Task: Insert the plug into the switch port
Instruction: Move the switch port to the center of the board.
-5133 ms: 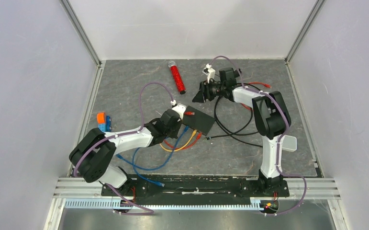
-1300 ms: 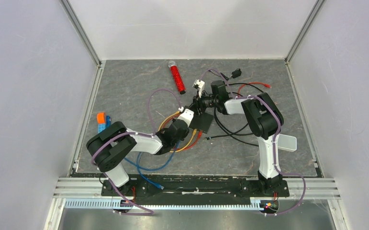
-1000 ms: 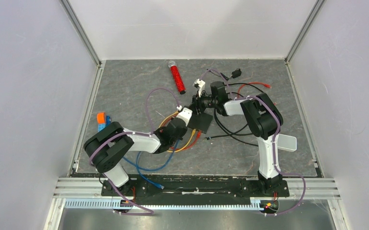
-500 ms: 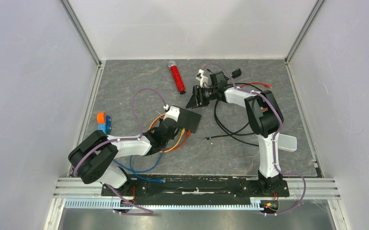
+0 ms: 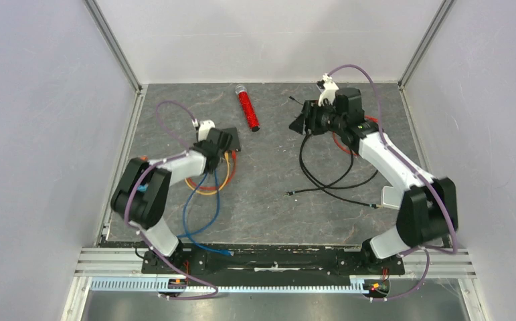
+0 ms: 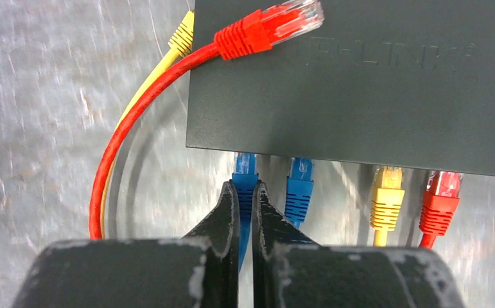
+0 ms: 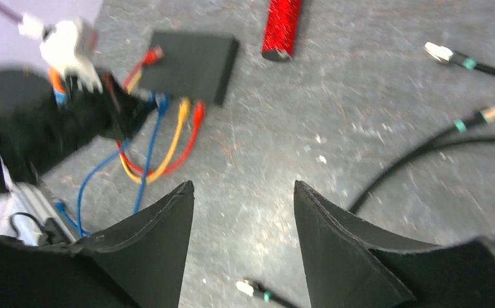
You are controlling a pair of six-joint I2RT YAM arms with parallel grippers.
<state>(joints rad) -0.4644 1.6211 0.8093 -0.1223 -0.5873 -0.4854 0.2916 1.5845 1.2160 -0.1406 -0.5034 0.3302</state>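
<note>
Left claw (image 6: 245,186) is clamping the blue plug (image 6: 244,167) at the switch (image 6: 360,90); right claw (image 7: 241,186) is hanging apart, empty. Tugging risks dragging the unbraced switch.

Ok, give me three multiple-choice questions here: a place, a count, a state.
1. Where does the loose red plug lie? A on top of the switch; B under it; C plugged into it.
2. How many seated plugs line the switch's edge? A two; B four; C six.
3. The right fingers are: A open and empty; B shut tight; C shut on the switch.
Answers: 1 A, it rests on the black top. 2 B, two blue, one yellow, one red. 3 A, bare table shows between them.
</note>
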